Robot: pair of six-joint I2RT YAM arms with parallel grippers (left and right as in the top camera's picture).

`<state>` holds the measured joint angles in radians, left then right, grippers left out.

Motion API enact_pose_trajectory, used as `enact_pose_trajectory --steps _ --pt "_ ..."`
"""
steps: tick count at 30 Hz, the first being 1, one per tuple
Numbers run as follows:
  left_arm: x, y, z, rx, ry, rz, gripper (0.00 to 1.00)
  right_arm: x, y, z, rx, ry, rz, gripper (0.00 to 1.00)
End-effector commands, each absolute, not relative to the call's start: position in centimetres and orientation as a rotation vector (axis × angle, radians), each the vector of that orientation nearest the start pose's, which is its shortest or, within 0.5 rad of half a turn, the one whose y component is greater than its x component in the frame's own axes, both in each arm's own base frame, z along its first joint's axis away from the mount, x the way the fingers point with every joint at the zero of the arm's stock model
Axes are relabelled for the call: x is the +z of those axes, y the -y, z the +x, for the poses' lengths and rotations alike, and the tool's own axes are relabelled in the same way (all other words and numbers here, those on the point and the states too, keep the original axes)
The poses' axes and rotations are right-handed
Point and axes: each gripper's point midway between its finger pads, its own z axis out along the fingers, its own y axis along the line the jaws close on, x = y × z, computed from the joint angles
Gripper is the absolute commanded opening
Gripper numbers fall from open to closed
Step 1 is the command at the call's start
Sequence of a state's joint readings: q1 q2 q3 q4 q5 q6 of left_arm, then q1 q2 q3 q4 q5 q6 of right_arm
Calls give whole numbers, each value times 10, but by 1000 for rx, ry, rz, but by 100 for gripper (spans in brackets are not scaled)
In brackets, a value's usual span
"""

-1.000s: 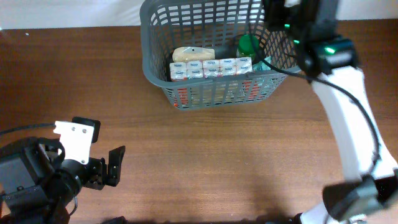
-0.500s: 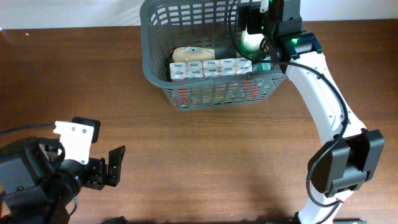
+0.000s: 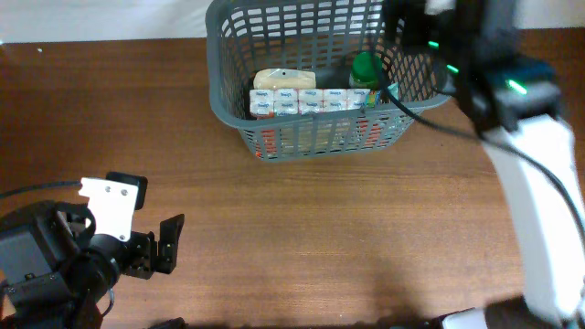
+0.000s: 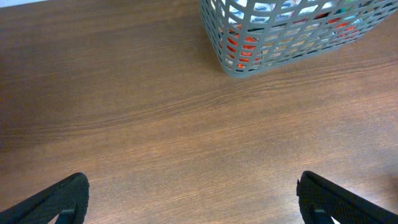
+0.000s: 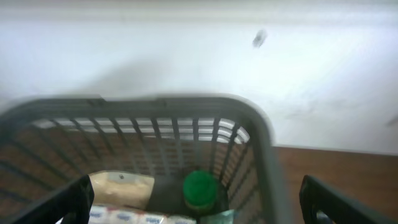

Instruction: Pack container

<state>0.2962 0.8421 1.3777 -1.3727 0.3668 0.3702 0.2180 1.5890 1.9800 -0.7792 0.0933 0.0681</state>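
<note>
Rising off the container (image 3: pixel 315 139) since half a second ago, the right arm (image 3: pixel 535 174) is now smearing across the right of the overhead view as a white and black blur. Its wrist is too blurred to read there, and its lower end is running off the bottom edge.

The table (image 3: pixel 320 228) is showing brown wood grain; its far edge is meeting a white backdrop.

The container is sitting at the far middle of the table. Its far rim is being cut off by the top of the overhead frame, and the blurred arm is covering its right corner. From the left wrist only its near corner (image 4: pixel 273 43) is showing, and from the right wrist its rim (image 5: pixel 264 134) is appearing soft and out of focus.

The left gripper (image 3: pixel 164 245) is hovering at the near left, well apart from the container, with its arm partly cut off by the frame edge. Its fingers (image 4: pixel 65 199) are spread wide over bare wood, holding and touching nothing.

The right gripper (image 5: pixel 202 205) is hanging above the container's right end, fingers (image 5: pixel 68 202) standing far apart at the frame's bottom corners, gripping nothing.

Inside, a row of white cartons (image 3: pixel 311 100) is lying along the near wall, a beige packet (image 3: pixel 283 79) is lying just beyond it, and a green-capped bottle (image 3: pixel 365 66) is standing to the right. Something red (image 4: pixel 239 46) is showing through the slots, too hidden to identify.
</note>
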Motion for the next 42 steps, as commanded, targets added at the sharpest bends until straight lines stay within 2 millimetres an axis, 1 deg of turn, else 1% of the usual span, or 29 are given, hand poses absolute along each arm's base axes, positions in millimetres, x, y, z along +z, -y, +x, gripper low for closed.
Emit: enact_pose_trajectory --steps 1,4,6,8,12,14,17,19,21,26,27,28,31,34,42 --pt "312 5 191 -116 -2331 243 99 469 -73 402 99 -1907 -68 99" --pt "312 5 191 -116 -2331 243 99 469 -65 369 98 -1952 -62 99" --pt "312 5 191 -117 -2331 242 99 462 -61 350 101 -2001 -50 99" --pt "312 5 191 -116 -2331 243 99 448 -56 330 102 -2079 -32 99" --pt "312 5 191 -116 -2331 243 99 408 -48 295 81 -2236 -26 99" --pt "312 5 191 -116 -2331 243 99 391 -44 275 78 -2256 -21 99" --pt "312 5 191 -116 -2331 243 99 369 -36 243 94 -2221 -4 99" --pt "312 5 191 -116 -2331 243 99 345 -30 217 96 -2206 -4 99" --pt "312 5 191 -116 -2331 243 99 314 -25 193 94 -2218 -3 99" --pt "312 5 191 -116 -2331 243 99 243 -19 150 113 -2266 -12 99" --pt "312 5 191 -117 -2331 242 99 233 -18 145 113 -2279 -8 99" --pt "312 5 191 -116 -2331 243 99 228 -18 146 126 -2249 6 99" --pt "312 5 191 -116 -2331 243 99 214 -18 145 132 -2227 12 99" --pt "312 5 191 -116 -2331 243 99 208 -18 147 131 -2235 11 99" --pt "312 5 191 -117 -2331 242 99 208 -18 147 131 -2235 11 99"
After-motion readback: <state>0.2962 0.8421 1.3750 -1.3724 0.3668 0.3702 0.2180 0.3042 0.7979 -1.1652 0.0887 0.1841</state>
